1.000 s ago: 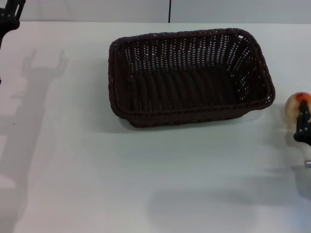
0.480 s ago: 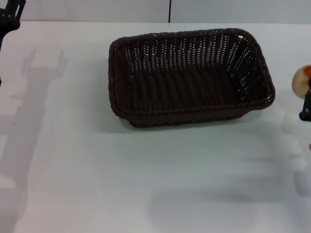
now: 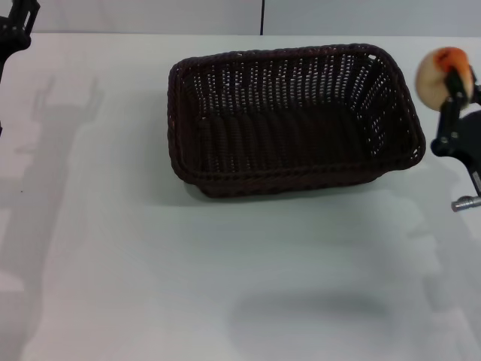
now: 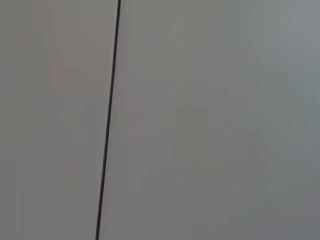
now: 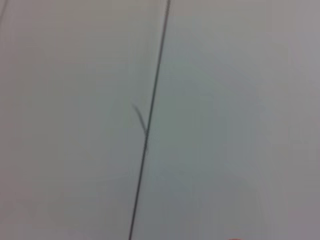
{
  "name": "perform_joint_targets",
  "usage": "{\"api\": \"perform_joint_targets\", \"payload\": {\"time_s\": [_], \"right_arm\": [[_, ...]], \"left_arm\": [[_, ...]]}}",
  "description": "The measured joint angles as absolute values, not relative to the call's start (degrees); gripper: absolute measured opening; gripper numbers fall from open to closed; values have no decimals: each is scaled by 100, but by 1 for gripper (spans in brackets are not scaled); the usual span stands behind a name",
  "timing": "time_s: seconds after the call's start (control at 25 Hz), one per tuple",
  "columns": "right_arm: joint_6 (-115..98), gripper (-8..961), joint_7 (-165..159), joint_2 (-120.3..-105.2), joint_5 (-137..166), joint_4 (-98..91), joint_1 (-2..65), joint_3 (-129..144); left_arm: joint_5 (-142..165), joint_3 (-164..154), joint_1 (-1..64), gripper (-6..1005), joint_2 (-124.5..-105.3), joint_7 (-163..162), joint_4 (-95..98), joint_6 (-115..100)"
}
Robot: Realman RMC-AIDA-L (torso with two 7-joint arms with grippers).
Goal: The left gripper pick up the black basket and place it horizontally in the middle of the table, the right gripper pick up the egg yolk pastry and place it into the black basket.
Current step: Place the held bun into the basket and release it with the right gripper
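The black basket point(image 3: 293, 120) lies lengthwise across the middle of the white table point(image 3: 150, 263), open side up and empty. My right gripper point(image 3: 449, 79) is at the right edge of the head view, raised above the table just right of the basket's right rim. It is shut on the egg yolk pastry point(image 3: 440, 71), a cream bun with an orange-red top. My left gripper point(image 3: 16, 22) is parked at the far left top corner, only partly in view. Both wrist views show only a grey wall with a dark seam.
The table's far edge meets a grey wall with a vertical dark seam point(image 3: 262, 16). The left arm's shadow point(image 3: 52, 143) falls on the left part of the table. A fainter shadow lies on the table in front of the basket.
My right gripper has lifted the egg yolk pastry off the table and carried it up and leftward toward the basket's right rim. The basket and left arm have not moved.
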State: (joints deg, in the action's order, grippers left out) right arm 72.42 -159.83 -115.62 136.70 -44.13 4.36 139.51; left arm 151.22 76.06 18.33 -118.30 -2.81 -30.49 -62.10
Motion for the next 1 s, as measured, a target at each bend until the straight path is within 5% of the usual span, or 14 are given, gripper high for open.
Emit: {"api": "perform_joint_targets", "payload": {"time_s": [0.56,1.0], "right_arm": [[6064,40,-16127,-11584,13822,-4600,1020,13564],[5409,254,-16184,-11611,14327,-4741,1038,13524]], "left_arm": [[15135,7602,1899,784,-11830,-286,-2994,-6205],[15136,7603,1905,784,-11830,-291,-2957,-6201]]}}
